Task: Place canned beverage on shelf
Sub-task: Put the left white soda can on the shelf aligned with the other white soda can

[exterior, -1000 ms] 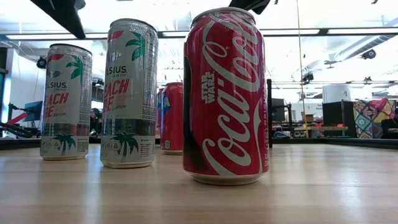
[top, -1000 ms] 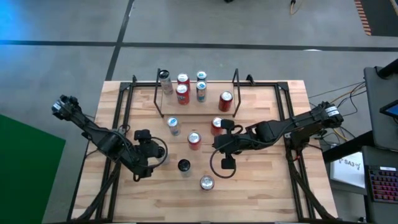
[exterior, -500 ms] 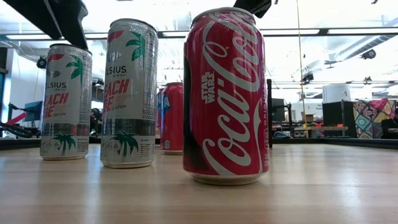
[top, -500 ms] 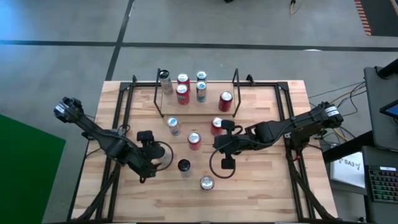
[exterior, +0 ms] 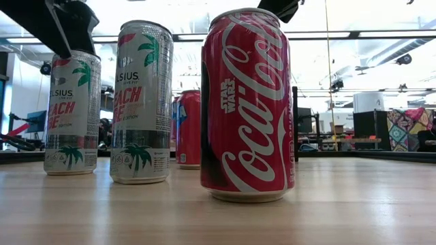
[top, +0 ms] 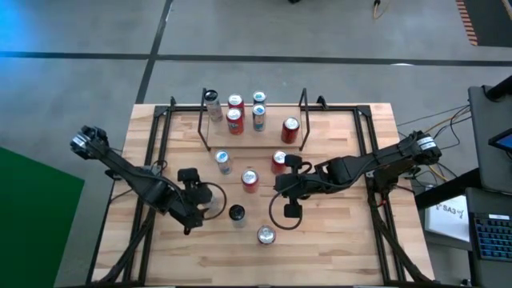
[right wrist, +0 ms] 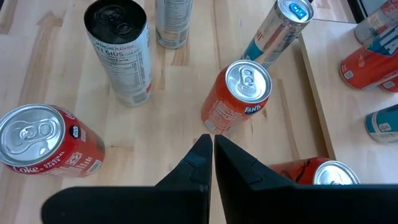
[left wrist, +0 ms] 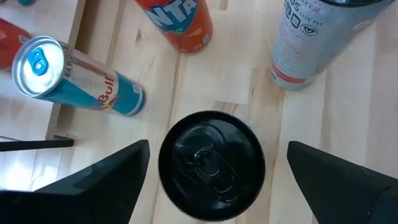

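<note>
Several cans stand on the shelf (top: 272,140) at the table's far side. More stand on their bases nearer: a Red Bull (top: 223,162), a Fanta (top: 250,179), a Coke (top: 266,235) and two tall Celsius cans. My left gripper (left wrist: 217,149) is open above the left Celsius can (left wrist: 211,165), one finger on either side of its black top and clear of it; it hides this can in the high view. The other Celsius can (top: 237,213) stands just right of it. My right gripper (right wrist: 212,146) hangs shut above the table, short of the Fanta (right wrist: 236,96).
A red can (top: 278,162) stands close under my right arm. Black side frames (top: 160,120) run along the table's left and right edges. In the low view the Coke can (exterior: 246,102) stands nearest the front edge, with bare wood around it.
My left gripper has come down and a little toward the table's near right, over the left Celsius can; in the low view it now hangs just above that can's top. The cans and my right arm have kept still.
</note>
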{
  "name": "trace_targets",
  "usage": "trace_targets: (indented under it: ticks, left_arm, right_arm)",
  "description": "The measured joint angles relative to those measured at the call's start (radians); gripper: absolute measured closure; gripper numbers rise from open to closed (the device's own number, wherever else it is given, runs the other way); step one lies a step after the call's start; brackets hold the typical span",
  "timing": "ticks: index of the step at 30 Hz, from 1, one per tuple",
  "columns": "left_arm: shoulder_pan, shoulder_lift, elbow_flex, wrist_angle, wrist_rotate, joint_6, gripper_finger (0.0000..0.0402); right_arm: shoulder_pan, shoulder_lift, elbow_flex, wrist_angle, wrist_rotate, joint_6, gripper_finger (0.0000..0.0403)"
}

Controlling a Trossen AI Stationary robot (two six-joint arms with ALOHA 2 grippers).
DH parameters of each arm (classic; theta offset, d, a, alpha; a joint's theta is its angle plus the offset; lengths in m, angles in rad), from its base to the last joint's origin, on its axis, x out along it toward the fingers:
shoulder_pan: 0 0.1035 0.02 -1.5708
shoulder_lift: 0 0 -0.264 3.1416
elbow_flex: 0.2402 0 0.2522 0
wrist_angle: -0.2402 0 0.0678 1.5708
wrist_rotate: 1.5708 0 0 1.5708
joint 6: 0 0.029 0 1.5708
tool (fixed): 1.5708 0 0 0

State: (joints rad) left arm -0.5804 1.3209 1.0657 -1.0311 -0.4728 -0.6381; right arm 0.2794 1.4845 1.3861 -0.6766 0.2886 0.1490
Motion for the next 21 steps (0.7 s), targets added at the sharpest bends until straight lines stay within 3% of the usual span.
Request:
trace_targets:
  ticks: [12,21]
  left_arm:
    - [0.005,0.070,-0.043,0.050,0.000,-0.008,0.0042]
    - [0.005,0.078,-0.045,0.050,0.000,-0.006,0.0088]
  right_arm:
    - [0.000,0.000,-0.003,0.002,0.000,0.010,0.0394]
    - [0.000,0.000,-0.006,0.002,0.000,0.013,0.0394]
